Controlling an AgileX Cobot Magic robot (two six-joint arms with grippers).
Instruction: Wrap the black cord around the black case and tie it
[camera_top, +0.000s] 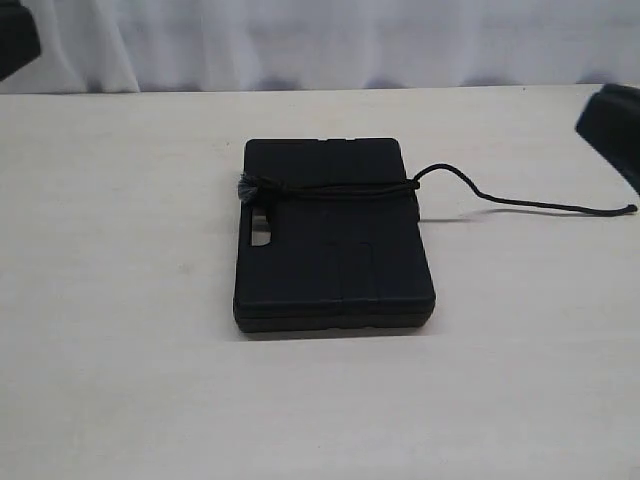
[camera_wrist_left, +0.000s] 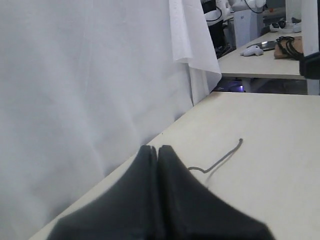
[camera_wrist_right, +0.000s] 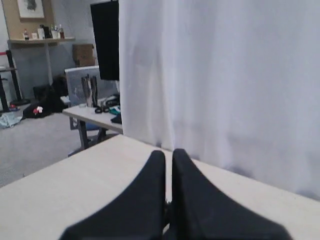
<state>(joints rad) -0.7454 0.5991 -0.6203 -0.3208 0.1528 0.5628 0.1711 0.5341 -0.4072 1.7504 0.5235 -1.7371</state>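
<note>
**Jaws closed, tail points right**

Our left gripper and right gripper are pressed together, empty. The case lies between them. The cord crosses it, loose tail running toward the right gripper, probably the nearer, though barely in view.

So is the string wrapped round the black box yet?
Wrapped: the thin black braided cord crosses the flat matte black plastic case edge to edge, knotted; its tail lies loose.

Bright, even light; soft focus
</note>
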